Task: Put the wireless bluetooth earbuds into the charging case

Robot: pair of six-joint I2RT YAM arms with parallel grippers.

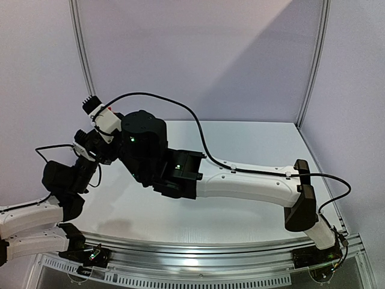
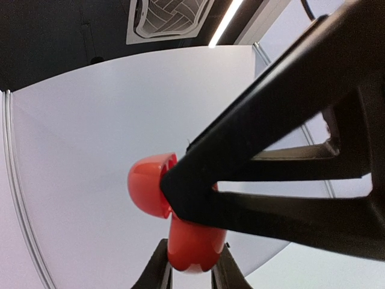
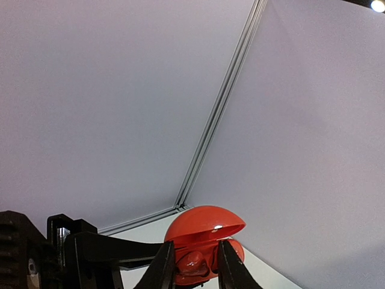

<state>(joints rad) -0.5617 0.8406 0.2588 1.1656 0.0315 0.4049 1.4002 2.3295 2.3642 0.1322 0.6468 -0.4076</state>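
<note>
The white worktop [image 1: 252, 138] lies well below both raised arms, which meet at its left side. The left gripper [image 2: 191, 269] is narrow, its two fingers clamped on the lower half of the red charging case [image 2: 191, 245]. The case's lid [image 3: 204, 223] is swung open above the fingers. The right gripper [image 3: 194, 266] comes in from the opposite side, its tip at the case's open mouth. Its fingers stand close together, with a small glossy red earbud [image 3: 192, 261] between them, inside the open case. I cannot tell whether they pinch it or only flank it.
</note>
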